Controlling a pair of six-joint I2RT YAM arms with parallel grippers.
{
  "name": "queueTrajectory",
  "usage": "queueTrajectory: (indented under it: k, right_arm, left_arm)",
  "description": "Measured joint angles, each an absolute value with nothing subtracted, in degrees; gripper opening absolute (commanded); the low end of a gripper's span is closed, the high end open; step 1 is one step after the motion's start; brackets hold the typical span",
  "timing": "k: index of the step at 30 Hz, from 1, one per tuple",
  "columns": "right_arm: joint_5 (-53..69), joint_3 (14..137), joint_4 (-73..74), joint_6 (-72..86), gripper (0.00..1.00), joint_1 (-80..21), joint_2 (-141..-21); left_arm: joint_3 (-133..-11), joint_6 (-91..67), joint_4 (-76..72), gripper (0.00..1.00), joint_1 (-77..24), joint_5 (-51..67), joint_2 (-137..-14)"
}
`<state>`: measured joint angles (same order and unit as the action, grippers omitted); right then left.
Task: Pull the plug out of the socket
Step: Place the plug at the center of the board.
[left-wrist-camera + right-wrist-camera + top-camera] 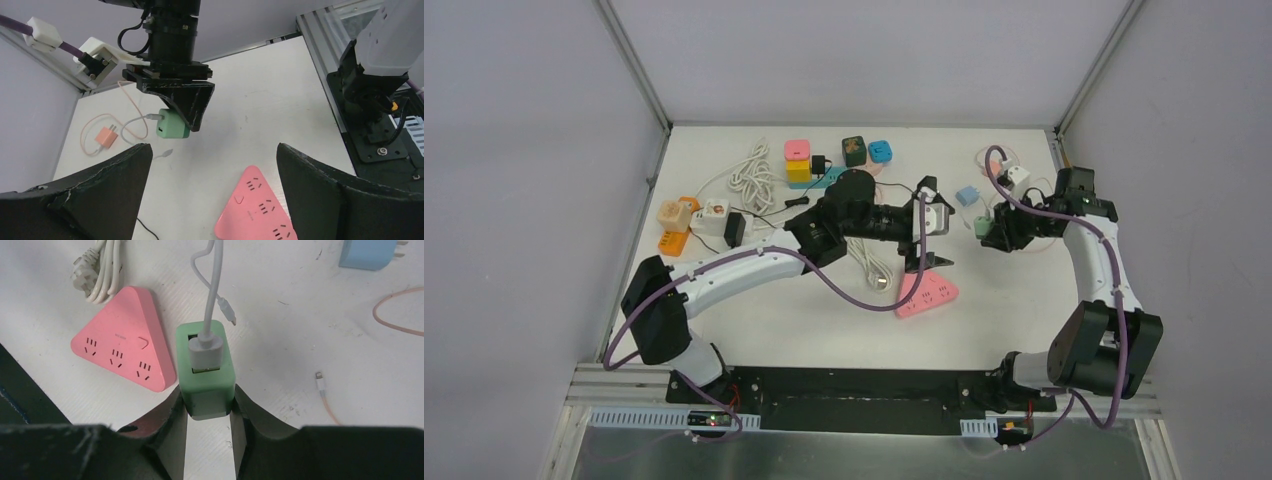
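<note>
The pink triangular socket (927, 294) lies flat on the white table with all its outlets empty; it also shows in the left wrist view (257, 210) and the right wrist view (122, 357). My right gripper (996, 232) (209, 410) is shut on a green plug (982, 227) (205, 365) (171, 125) with a white USB cable in its top. It holds the plug to the right of the socket, apart from it. My left gripper (924, 228) (212, 195) is open and empty, just behind and above the socket.
A blue charger (967, 195) (370, 252) and an orange charger (106, 137) with a thin orange cable lie behind the right gripper. A white cord (97, 270) lies by the socket. Coloured cube adapters (798, 160) and a cable coil (752, 175) sit at the back left.
</note>
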<state>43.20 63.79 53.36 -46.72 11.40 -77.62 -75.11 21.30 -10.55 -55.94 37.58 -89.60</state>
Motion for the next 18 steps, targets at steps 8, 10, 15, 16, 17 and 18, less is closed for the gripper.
queueTrajectory:
  k: [8,10,15,16,17,18]
  right_arm:
    - [39.3,61.5,50.1,-44.6,0.0,11.4,-79.0]
    - [38.3,61.4,49.2,-44.0,0.0,11.4,-79.9]
    - [35.9,60.5,47.3,-42.5,0.0,11.5,-80.9]
    - [35.5,60.3,46.9,-42.2,0.0,11.5,-80.9]
    - [35.1,60.1,46.5,-41.9,0.0,11.5,-81.0]
    - [34.7,60.1,46.3,-41.5,0.0,11.5,-81.1]
  left_arm:
    - [-66.7,21.3,-15.3,0.99,-56.2,37.1,-88.5]
    - [-66.2,21.3,-15.4,0.99,-56.2,36.5,-88.5]
    - [-66.2,21.3,-15.3,0.99,-56.2,35.9,-88.5]
    - [-66.2,21.4,-15.3,0.99,-56.2,35.9,-88.5]
    - [-66.2,21.5,-15.2,0.99,-56.2,35.8,-88.5]
    - [-66.1,21.5,-15.1,0.99,-56.2,35.6,-88.4]
